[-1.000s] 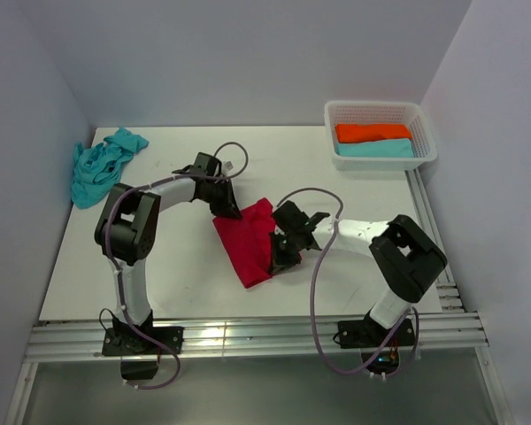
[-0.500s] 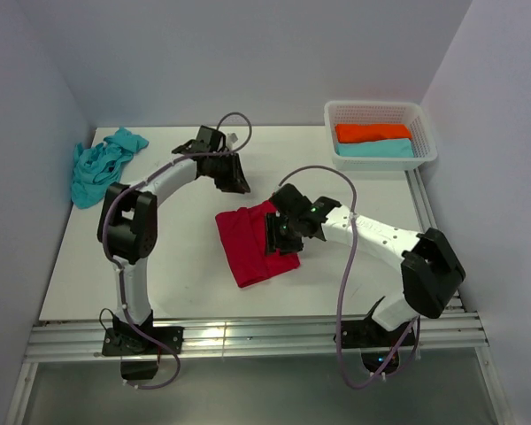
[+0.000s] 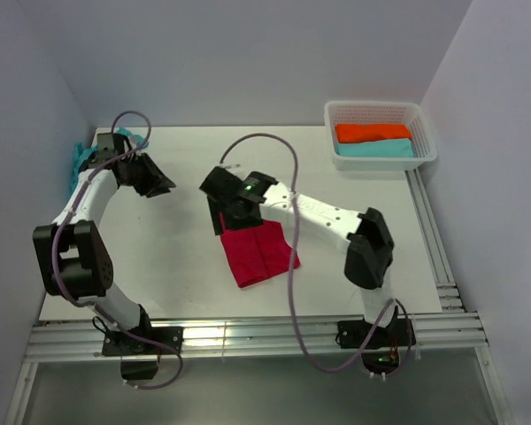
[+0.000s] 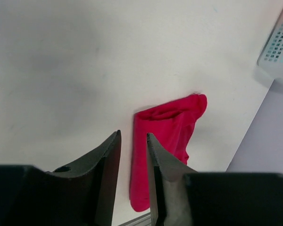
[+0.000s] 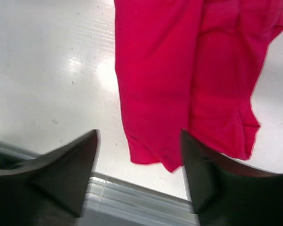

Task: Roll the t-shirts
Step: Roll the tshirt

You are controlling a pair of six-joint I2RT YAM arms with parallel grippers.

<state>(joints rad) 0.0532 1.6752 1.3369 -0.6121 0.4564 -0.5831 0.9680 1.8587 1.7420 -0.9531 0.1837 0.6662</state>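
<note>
White table (image 3: 177,257): red t-shirt (image 3: 257,252) lay folded flat, unrolled; turquoise t-shirt (image 3: 77,168) crumpled, untouched. Left gripper (image 4: 133,136) slightly parted, right gripper (image 5: 139,133) wide, both empty.

We see the red shirt (image 3: 258,252) as soft matt cloth, the table (image 3: 177,257) as smooth white with a faint sheen, the basket (image 3: 380,163) as white lattice plastic, the rails (image 3: 248,341) as bare metal.
</note>
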